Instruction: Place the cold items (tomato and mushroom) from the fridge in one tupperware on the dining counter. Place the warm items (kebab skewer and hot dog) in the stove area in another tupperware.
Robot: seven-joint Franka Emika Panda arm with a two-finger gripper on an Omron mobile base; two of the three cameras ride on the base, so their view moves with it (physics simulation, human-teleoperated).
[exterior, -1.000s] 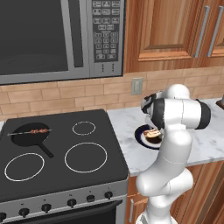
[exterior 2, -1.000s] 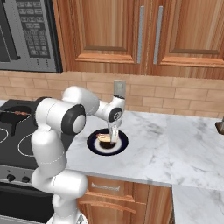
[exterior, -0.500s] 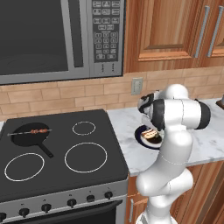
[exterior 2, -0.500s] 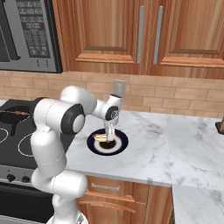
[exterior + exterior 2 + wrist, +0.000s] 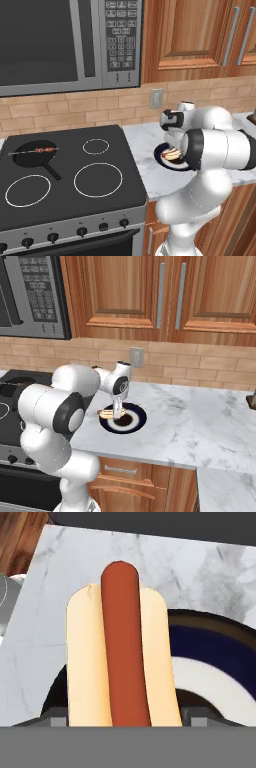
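Gripper: you see the gripper (image 5: 117, 415) pointing straight down onto the plate; its fingers stand on either side of the hot dog, closed against the bun's two long sides.
Hot dog: the hot dog (image 5: 121, 657) fills the hand view lengthwise, a red sausage along a pale tan bun, with a dark finger tip (image 5: 54, 717) at its lower left and another at its lower right. In the right base view you find the hot dog (image 5: 106, 414) at the plate's left rim, partly behind the fingers.
Plate: the plate (image 5: 134, 423) is round, dark blue at the rim with a white ring and a dark centre; it sits on the marble worktop just right of the stove.
Worktop: the white, grey-veined worktop (image 5: 200, 421) runs from the stove toward the right, under wooden wall cabinets.
Kebab skewer: you see the kebab skewer (image 5: 44, 149) lying across a black pan (image 5: 30, 156) on the back left burner, well apart from the gripper.
Stove: the black stove (image 5: 70, 180) has white ring burners and a row of knobs along its front.
Microwave: the microwave (image 5: 65, 45) hangs above the stove.
Wall: a brick wall carries a grey outlet (image 5: 157, 98) above the worktop.
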